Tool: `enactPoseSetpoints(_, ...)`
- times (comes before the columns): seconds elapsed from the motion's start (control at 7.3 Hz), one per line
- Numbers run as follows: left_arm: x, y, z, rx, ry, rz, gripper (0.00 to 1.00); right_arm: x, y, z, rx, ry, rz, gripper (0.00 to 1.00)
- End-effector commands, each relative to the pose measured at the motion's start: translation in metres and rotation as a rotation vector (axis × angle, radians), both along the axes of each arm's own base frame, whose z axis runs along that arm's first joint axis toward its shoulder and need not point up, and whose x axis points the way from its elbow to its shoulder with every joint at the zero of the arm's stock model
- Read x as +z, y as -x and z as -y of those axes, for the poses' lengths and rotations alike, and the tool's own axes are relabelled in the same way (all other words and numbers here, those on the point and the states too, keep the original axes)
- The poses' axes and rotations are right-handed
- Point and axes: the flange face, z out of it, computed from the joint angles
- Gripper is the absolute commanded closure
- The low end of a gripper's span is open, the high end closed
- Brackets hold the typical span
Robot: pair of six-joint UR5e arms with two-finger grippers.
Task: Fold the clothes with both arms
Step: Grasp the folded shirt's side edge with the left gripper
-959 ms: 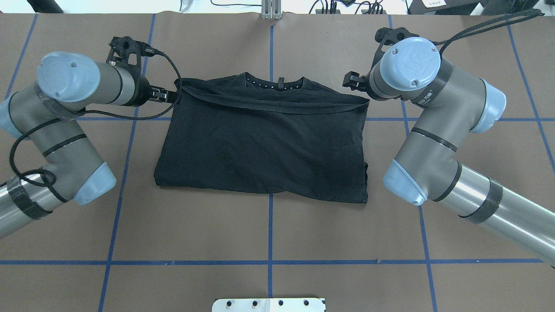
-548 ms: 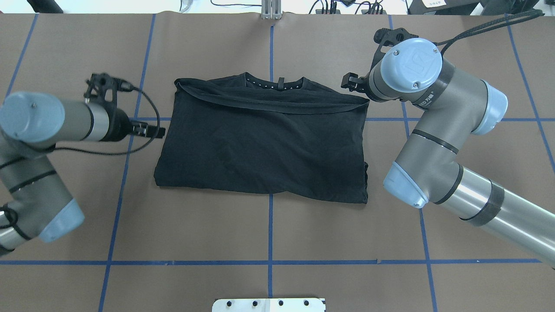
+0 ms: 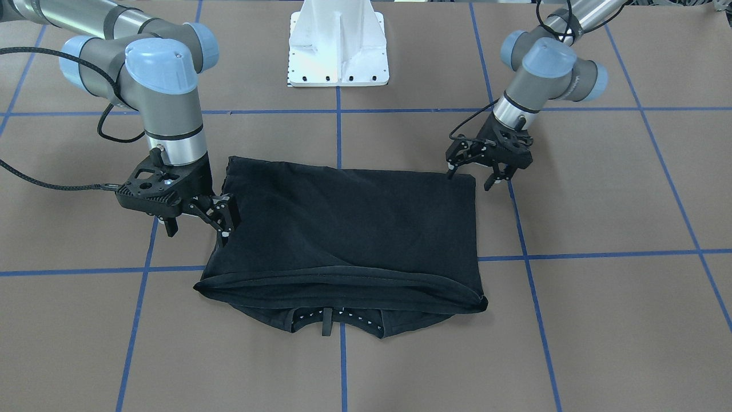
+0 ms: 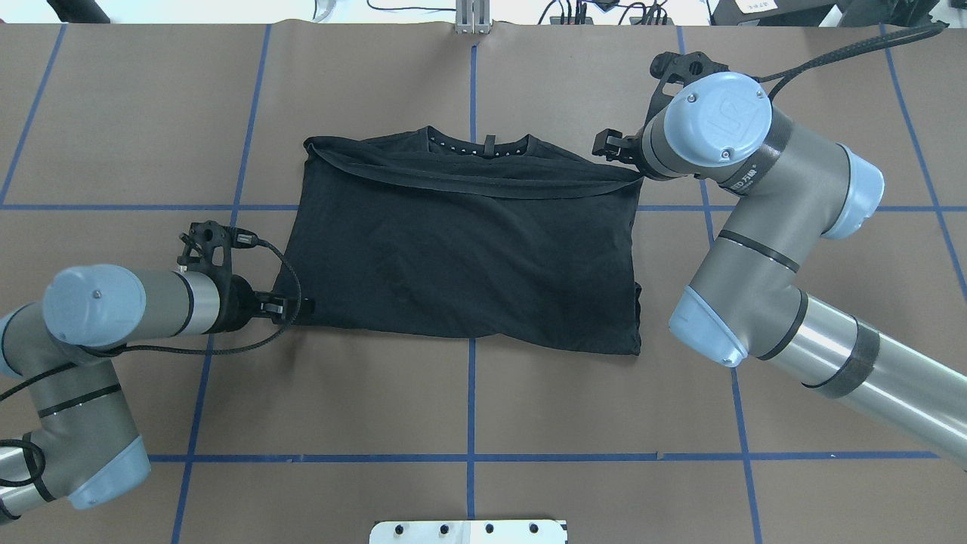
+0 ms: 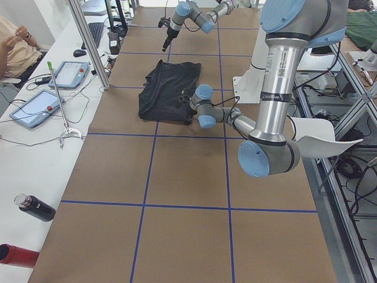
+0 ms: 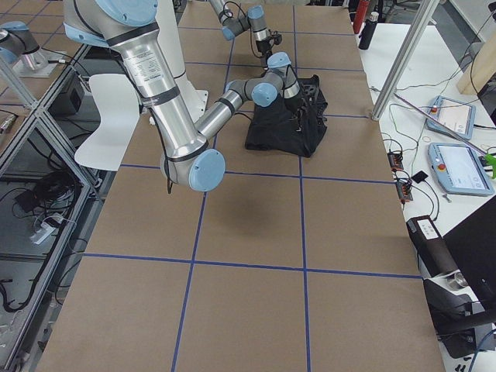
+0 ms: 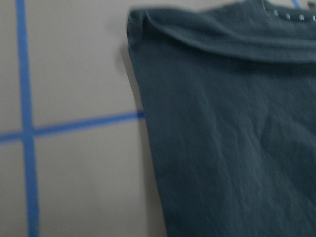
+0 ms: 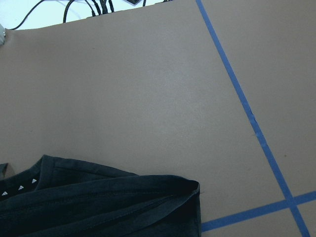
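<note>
Overhead exterior view: the black short-sleeved T-shirt [image 4: 461, 257] lies folded at frame centre on the brown table with blue tape lines [image 4: 340, 408], its long axis running left to right and its collar toward the top edge. Brown surface shows on every side, widest along the bottom. The left black two-finger gripper [image 4: 291, 306] sits at the shirt's lower-left corner, the right black two-finger gripper [image 4: 608, 143] at its upper-right corner. The front-facing view shows both with fingers spread.

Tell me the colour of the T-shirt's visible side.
Black; the T-shirt shows no graphic on this side. It is clearest in the overhead exterior view.
</note>
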Motion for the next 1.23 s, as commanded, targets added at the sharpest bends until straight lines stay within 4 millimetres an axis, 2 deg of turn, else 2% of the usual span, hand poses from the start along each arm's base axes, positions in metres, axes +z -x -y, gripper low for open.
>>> enactPoseSetpoints(0.0, 0.001, -0.006, -0.008, 0.003, 0.013, -0.007, 0.33, -0.001, 0.001, -0.002, 0.001, 0.0, 0.006, 0.0)
enactPoseSetpoints(0.14, 0.002, -0.005, -0.008, 0.005, 0.014, -0.006, 0.48, -0.002, 0.003, -0.003, 0.0, 0.001, 0.008, 0.0)
enactPoseSetpoints(0.27, 0.003, -0.005, -0.008, 0.005, 0.015, -0.005, 0.71, -0.001, 0.004, -0.004, 0.001, 0.002, 0.007, 0.0)
enactPoseSetpoints(0.41, 0.003, -0.003, -0.008, 0.002, 0.013, -0.006, 1.0, -0.002, 0.004, -0.004, 0.001, 0.001, 0.008, 0.0)
enactPoseSetpoints(0.69, 0.005, 0.008, 0.0, -0.011, 0.004, 0.004, 1.0, -0.002, 0.005, -0.004, -0.001, 0.001, 0.006, 0.0)
enactPoseSetpoints(0.82, 0.008, 0.021, 0.016, -0.028, -0.035, 0.027, 1.0, -0.001, 0.009, -0.007, -0.005, 0.001, 0.006, 0.0)
enactPoseSetpoints(0.96, 0.018, 0.044, 0.044, -0.032, -0.135, 0.096, 1.0, -0.001, 0.011, -0.008, -0.011, 0.001, 0.004, 0.0)
enactPoseSetpoints(1.1, 0.037, 0.073, 0.08, -0.067, -0.168, 0.152, 1.0, -0.001, 0.016, -0.011, -0.018, 0.002, 0.005, 0.0)
